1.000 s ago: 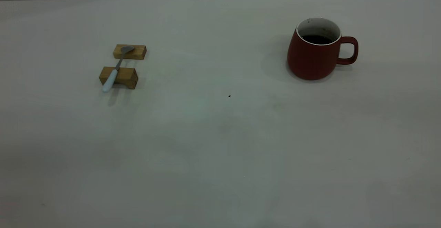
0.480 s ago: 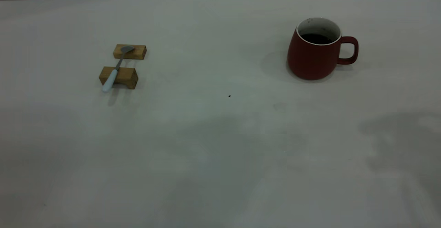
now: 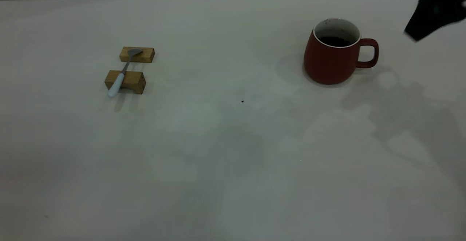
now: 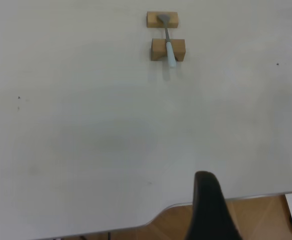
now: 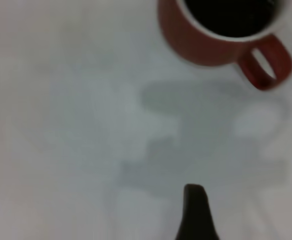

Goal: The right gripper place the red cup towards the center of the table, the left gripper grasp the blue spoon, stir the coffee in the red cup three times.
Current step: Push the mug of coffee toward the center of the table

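Observation:
The red cup [image 3: 329,60] stands upright at the right rear of the table [image 3: 233,153], handle to the right, with dark coffee [image 3: 335,41] inside. The blue spoon [image 3: 122,74] lies at the left rear across two wooden blocks, its pale handle toward the front. My right gripper [image 3: 413,35] hangs in the air at the top right corner, right of the cup and apart from it. In the right wrist view the gripper [image 5: 194,187] shows as one dark tip, open and empty, with the red cup [image 5: 201,42] ahead. My left gripper [image 4: 206,175] is open above the table's near edge, far from the blue spoon [image 4: 169,42].
Two tan wooden blocks [image 3: 137,54] [image 3: 131,81] hold the spoon off the table. A tiny black speck [image 3: 242,101] marks the middle of the tabletop. The right arm's shadow [image 3: 407,113] falls on the table in front of the cup.
My right gripper has come into the exterior view at the top right. Its shadow has slid from the front right toward the cup. Cup and spoon have not moved.

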Robot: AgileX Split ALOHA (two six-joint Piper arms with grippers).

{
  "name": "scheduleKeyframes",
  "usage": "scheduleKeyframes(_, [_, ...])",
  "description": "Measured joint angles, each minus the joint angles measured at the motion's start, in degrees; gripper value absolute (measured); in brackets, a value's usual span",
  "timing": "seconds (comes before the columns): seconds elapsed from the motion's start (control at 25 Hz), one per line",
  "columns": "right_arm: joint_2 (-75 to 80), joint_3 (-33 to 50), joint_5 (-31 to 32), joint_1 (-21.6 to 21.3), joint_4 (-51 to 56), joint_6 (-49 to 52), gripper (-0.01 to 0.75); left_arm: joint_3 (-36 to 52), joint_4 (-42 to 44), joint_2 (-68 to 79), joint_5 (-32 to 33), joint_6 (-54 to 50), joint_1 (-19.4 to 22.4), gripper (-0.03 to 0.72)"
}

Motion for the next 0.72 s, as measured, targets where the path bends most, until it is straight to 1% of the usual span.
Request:
scheduleKeyframes(0.12, [6.4, -4.7, -0.1, -0.3, 0.8, -12.7, 0.582, 0.0, 0.0, 0.0, 0.0, 0.0, 0.0, 0.533])
scheduleKeyframes(0.24, [11.5, -9.3, -0.1, -1.5, 4.2, -22.6, 0.582, 0.0, 0.0, 0.0, 0.0, 0.0, 0.0, 0.533])
scheduleKeyframes(0.44, [16.8, -14.8, -0.2, -4.1, 10.1, -35.9, 0.582, 0.0, 0.0, 0.0, 0.0, 0.0, 0.0, 0.533])
scheduleKeyframes(0.72, [22.8, -18.9, -0.5, -5.0, 21.9, -51.0, 0.582, 0.0, 0.0, 0.0, 0.0, 0.0, 0.0, 0.533])
